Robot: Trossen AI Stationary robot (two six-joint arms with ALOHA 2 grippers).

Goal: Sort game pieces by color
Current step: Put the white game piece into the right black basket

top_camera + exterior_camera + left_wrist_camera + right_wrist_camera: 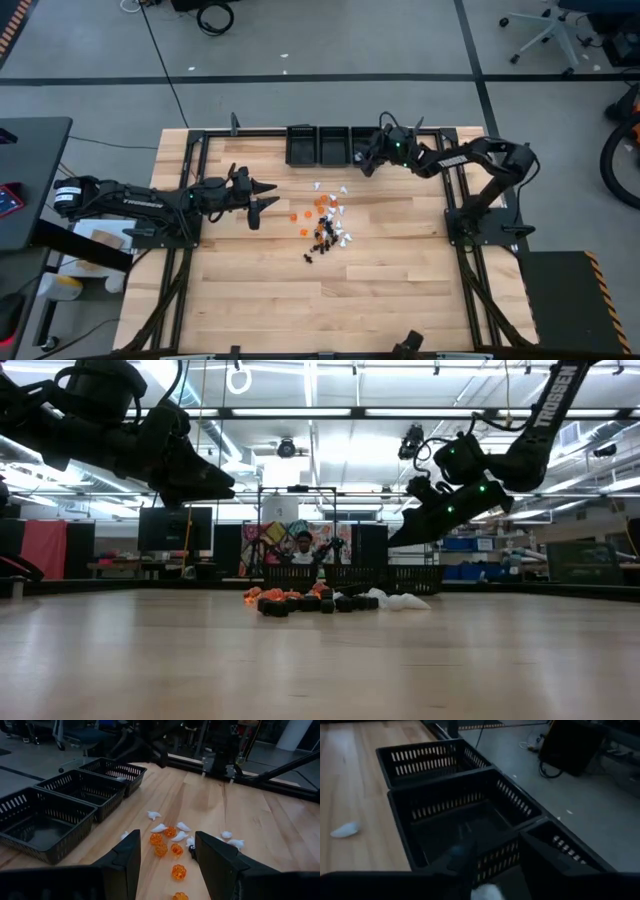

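The right gripper (492, 870), fingers parted over the bins (320, 147), has a white piece (486, 892) between them that may bounce past the rim, while the left gripper (167, 865) (fingers wide) hovers by the pile (325, 225) mid-table.

The word "TROSSEN" stands in pale capital letters along the dark right arm (556, 395) in the low view, running up its upper link. In the high view the same arm (455, 157) carries a pale strip of lettering on its forearm, and the left arm (130, 199) carries one as well, and the strip on the right arm again reads "TROSSEN". Nothing else in the pictures bears writing that can be read.
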